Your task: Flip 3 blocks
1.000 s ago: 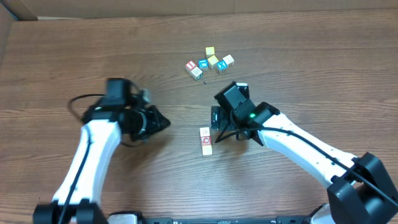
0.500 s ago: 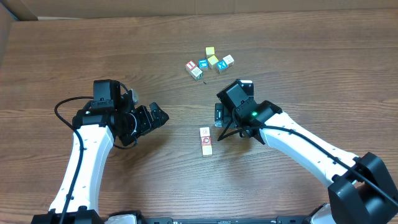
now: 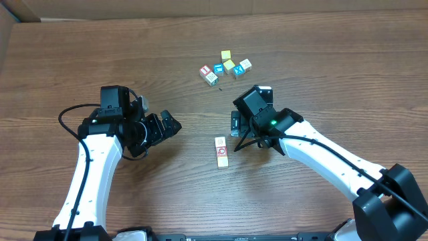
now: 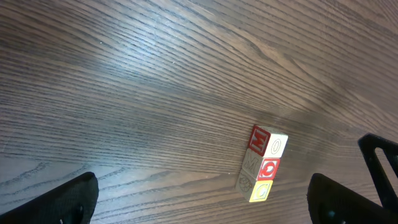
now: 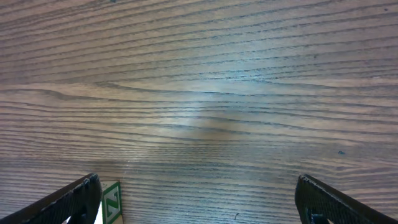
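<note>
Three small wooden blocks (image 3: 221,151) lie in a short row on the table, between the two arms. From above their faces are white with red print, and the near end is tan. In the left wrist view the row of blocks (image 4: 262,165) shows a red M, a red O and a yellow C, ahead and to the right of centre. My left gripper (image 3: 172,125) is open and empty, left of the row and apart from it. My right gripper (image 3: 234,124) is open just above and right of the row. A green N face (image 5: 111,202) sits beside its left finger (image 5: 71,200).
Several other letter cubes (image 3: 226,66), with yellow, blue and red faces, are clustered farther back on the brown wooden table (image 3: 321,73). A cardboard wall (image 3: 13,20) rises at the far left corner. The right arm's black tip (image 4: 380,165) shows at the left wrist view's right edge.
The left arm has drawn its elbow back and turned, and its jaws have spread open. The right gripper has edged slightly away from the row. The blocks have not moved.
</note>
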